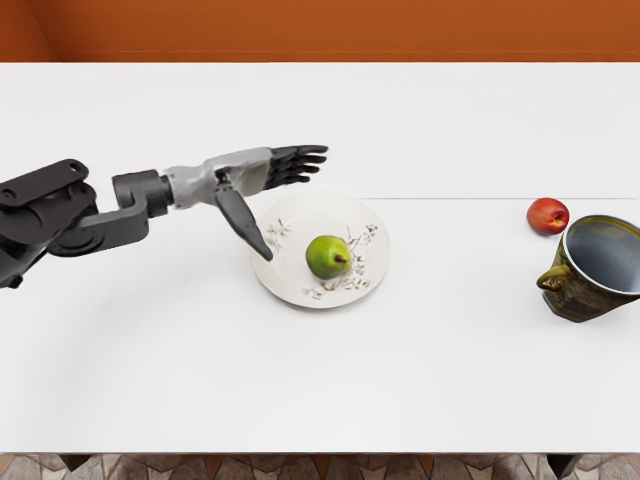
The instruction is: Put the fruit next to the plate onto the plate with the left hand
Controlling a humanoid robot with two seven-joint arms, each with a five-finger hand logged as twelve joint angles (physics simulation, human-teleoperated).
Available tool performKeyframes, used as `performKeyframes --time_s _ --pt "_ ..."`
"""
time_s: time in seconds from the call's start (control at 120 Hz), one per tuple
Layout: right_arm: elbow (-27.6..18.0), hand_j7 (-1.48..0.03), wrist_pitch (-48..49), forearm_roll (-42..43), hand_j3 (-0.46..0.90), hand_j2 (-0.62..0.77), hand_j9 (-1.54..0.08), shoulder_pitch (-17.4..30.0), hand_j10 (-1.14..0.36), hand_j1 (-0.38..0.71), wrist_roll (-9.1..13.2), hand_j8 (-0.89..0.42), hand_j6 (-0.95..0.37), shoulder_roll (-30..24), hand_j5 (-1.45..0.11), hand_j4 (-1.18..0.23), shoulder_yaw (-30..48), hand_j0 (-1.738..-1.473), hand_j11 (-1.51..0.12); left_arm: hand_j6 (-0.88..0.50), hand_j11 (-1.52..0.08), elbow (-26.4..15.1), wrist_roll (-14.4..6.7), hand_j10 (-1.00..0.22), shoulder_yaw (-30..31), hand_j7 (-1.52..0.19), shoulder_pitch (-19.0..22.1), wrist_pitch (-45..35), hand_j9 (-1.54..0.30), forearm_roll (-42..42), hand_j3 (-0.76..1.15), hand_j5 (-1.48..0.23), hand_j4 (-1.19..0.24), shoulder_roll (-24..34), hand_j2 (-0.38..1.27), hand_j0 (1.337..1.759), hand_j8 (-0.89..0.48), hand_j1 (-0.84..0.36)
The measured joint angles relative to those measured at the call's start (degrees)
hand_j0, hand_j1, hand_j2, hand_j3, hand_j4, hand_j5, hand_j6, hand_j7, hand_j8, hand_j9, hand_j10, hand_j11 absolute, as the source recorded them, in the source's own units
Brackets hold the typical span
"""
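On one plate (322, 210) lies one pear (327, 257); rightward, one red fruit (548, 215), one mug (572, 295).

The dark grey left arm (90, 212) reaches in from the left edge. Its grey-and-black five-finger left hand (262, 170) is spread, fingers (300, 160) stretched rightward, thumb (245, 222) angled nearward, holding nothing.

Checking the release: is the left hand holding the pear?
No, the open left hand is clear of the pear lying on the plate.
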State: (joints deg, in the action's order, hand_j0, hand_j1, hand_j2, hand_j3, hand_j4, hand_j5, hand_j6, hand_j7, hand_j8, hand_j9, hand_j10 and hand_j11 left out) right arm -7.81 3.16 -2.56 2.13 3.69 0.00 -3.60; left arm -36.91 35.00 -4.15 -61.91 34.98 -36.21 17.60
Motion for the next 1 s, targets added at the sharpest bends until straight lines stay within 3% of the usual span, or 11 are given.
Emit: performKeyframes --time_s 0.183,0.333,0.458,0.633,0.7,0.842,1.0 --pt "0.0 -0.03 0.0 0.0 0.00 0.00 -0.03 0.0 -0.02 -0.32 0.0 -0.02 -0.02 0.0 -0.03 -0.02 0.0 -1.658 -0.03 -0.01 -0.02 -0.1 -0.1 -0.01 0.0 -0.02 -0.4 0.0 -0.02 3.5 0.00 -0.02 -0.01 5.4 0.01 1.658 -0.01 0.34" --pt "0.0 -0.03 0.0 0.0 0.00 0.00 -0.03 0.0 -0.02 -0.32 0.0 -0.02 -0.02 0.0 -0.03 -0.02 0.0 -1.658 -0.03 -0.01 -0.01 -0.5 -3.3 -0.01 0.1 -0.01 0.6 0.0 -0.01 8.7 0.00 -0.01 -0.01 9.4 0.00 1.658 -0.01 0.34" --pt "0.0 -0.03 0.0 0.0 0.00 0.00 -0.03 0.0 -0.02 -0.32 0.0 -0.02 -0.02 0.0 -0.03 -0.02 0.0 -1.658 -0.03 0.00 0.00 -1.4 -4.5 0.00 0.1 0.00 1.3 0.0 0.00 10.8 0.00 0.00 0.00 11.9 0.00 1.658 0.00 0.35" --pt "0.0 -0.03 0.0 0.0 0.00 0.00 -0.03 0.0 -0.02 -0.32 0.0 -0.02 -0.02 0.0 -0.03 -0.02 0.0 -1.658 -0.03 0.00 0.00 -6.1 -5.5 0.00 0.1 0.00 3.2 0.0 0.00 12.0 0.00 0.00 0.00 17.7 0.00 1.658 0.00 0.35" --pt "0.0 -0.03 0.0 0.0 0.00 0.00 -0.03 0.0 -0.02 -0.32 0.0 -0.02 -0.02 0.0 -0.03 -0.02 0.0 -1.658 -0.03 0.00 0.00 -8.6 -8.0 0.00 0.1 0.00 4.4 0.0 0.00 13.3 0.00 0.00 0.00 19.8 0.00 1.658 0.00 0.35" --pt "-0.1 -0.03 0.0 0.0 0.00 0.00 -0.03 0.0 -0.02 -0.32 0.0 -0.02 -0.02 0.0 -0.03 -0.02 0.0 -1.658 -0.03 0.00 0.00 -12.1 -16.8 0.00 0.4 0.00 5.1 0.0 0.00 16.8 0.00 0.00 0.00 23.0 0.00 1.658 0.00 0.35" --pt "0.0 -0.03 0.0 0.0 0.00 0.00 -0.03 0.0 -0.02 -0.32 0.0 -0.02 -0.02 0.0 -0.03 -0.02 0.0 -1.658 -0.03 0.00 0.00 -15.0 -20.6 0.00 1.1 0.00 5.4 0.0 0.00 17.8 0.00 0.00 0.00 24.6 0.00 1.658 0.00 0.35"
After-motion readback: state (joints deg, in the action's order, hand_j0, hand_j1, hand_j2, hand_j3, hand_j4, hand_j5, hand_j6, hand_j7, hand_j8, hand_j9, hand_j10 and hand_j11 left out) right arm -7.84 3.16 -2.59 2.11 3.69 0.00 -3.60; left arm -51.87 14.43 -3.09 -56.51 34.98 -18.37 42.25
